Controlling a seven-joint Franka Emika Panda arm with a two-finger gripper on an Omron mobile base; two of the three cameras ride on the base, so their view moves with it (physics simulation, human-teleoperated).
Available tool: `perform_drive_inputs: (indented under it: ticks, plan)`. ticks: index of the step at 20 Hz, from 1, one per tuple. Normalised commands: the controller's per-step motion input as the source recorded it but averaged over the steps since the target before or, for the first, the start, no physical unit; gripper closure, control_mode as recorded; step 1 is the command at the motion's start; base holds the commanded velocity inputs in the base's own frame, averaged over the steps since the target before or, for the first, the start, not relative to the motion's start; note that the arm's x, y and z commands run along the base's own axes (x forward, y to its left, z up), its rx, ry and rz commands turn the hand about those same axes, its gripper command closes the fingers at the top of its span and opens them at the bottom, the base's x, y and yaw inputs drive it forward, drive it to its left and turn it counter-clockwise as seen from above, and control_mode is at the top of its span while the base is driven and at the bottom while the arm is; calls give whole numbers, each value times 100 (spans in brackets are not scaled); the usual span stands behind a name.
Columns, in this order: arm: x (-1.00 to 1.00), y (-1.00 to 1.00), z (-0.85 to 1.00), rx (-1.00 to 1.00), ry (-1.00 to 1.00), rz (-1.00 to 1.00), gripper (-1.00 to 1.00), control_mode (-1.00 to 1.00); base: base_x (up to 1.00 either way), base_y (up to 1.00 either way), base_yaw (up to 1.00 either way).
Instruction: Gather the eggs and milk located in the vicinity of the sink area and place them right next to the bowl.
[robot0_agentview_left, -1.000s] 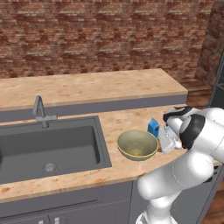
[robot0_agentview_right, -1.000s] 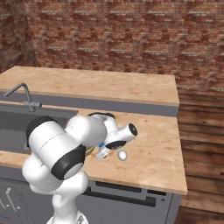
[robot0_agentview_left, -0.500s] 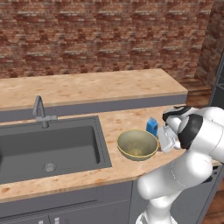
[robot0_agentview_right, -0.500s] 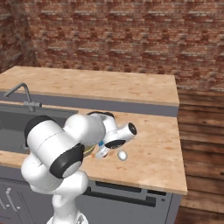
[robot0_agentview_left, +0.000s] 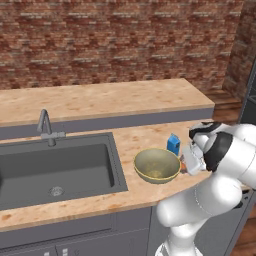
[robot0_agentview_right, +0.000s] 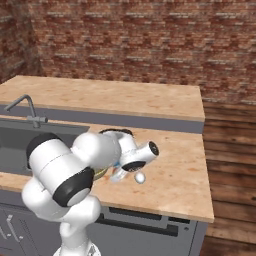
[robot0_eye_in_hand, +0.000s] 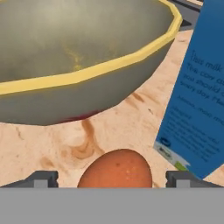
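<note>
The olive-yellow bowl (robot0_agentview_left: 157, 165) sits on the counter right of the sink (robot0_agentview_left: 55, 167). The blue milk carton (robot0_agentview_left: 173, 144) stands just behind the bowl's right side and is close on the right in the hand view (robot0_eye_in_hand: 197, 100). My gripper (robot0_agentview_left: 186, 163) is low at the bowl's right side. In the hand view my gripper (robot0_eye_in_hand: 112, 177) is open, with a brown egg (robot0_eye_in_hand: 116, 168) on the counter between the fingertips and a gap on each side. A white egg (robot0_agentview_right: 140, 177) lies on the counter just right of my gripper (robot0_agentview_right: 119, 175).
The curved grey tap (robot0_agentview_left: 46, 127) stands behind the sink. A raised wooden ledge (robot0_agentview_left: 100, 97) runs along the back under the brick wall. The counter's right edge (robot0_agentview_right: 207, 190) drops to the wooden floor. My arm covers most of the bowl in the right base view.
</note>
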Motion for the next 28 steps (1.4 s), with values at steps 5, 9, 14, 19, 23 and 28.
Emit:
perform_drive_inputs:
  ticks: [5,9,14,19,23,28]
  plan:
    - [-27,-27,14,0,0,0,-100,-100,0,0,0]
    - [-24,-27,27,0,0,0,-100,-100,0,0,0]
    - [-17,-25,35,0,0,0,-100,-100,0,0,0]
    - [-13,-24,15,0,0,0,-100,-100,0,0,0]
    - [-8,-30,0,0,0,0,-100,-100,0,0,0]
    - [-15,-22,0,0,0,-5,-100,-100,0,0,0]
